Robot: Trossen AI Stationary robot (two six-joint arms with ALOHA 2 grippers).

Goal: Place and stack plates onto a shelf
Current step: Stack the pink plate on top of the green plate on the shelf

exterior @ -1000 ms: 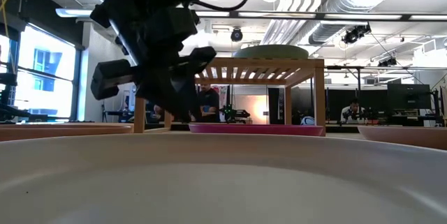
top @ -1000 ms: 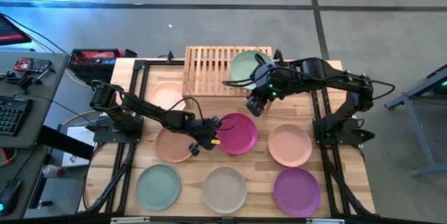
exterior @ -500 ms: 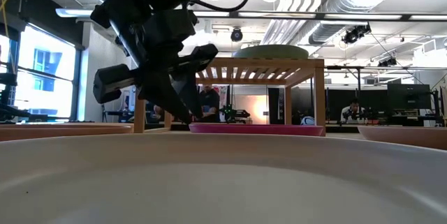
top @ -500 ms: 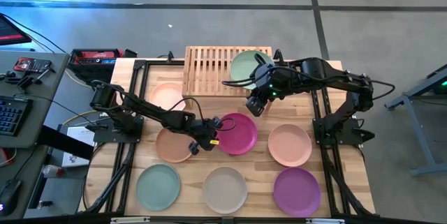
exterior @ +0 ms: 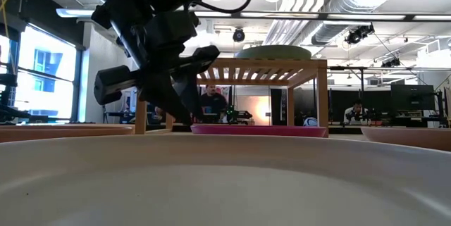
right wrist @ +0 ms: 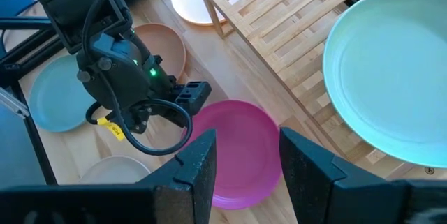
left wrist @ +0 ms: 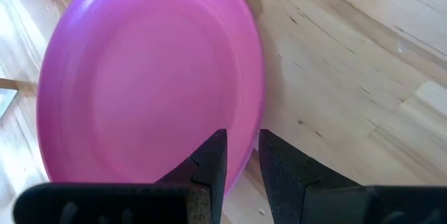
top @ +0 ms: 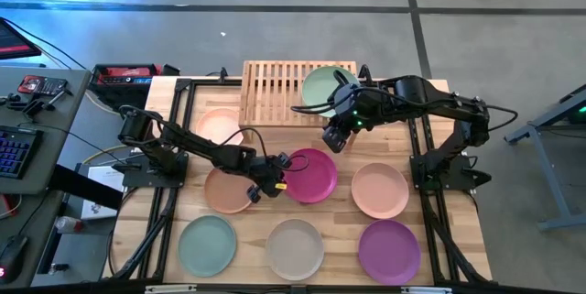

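The slatted wooden shelf (top: 279, 92) stands at the table's far edge, with a sage green plate (top: 322, 86) lying flat on its right half. The magenta plate (top: 311, 175) rests flat on the table in front of it. My left gripper (top: 272, 182) is low at this plate's left rim, open and slanting down, with one finger over the plate's inside and one outside it (left wrist: 242, 158). My right gripper (top: 334, 138) hangs open and raised between the shelf and the magenta plate, holding nothing (right wrist: 248, 161). My left gripper stands astride the magenta plate's left rim (left wrist: 253, 140), slanting down from the table's left. The plate lies flat on the table. I cannot tell whether either finger touches the rim.
Several other plates lie flat on the table: pale pink (top: 220, 125) by the shelf's left leg, tan (top: 227, 193) under my left arm, peach (top: 380, 190), mint (top: 207, 244), beige (top: 295, 248) and purple (top: 389, 251). The shelf's left half is bare.
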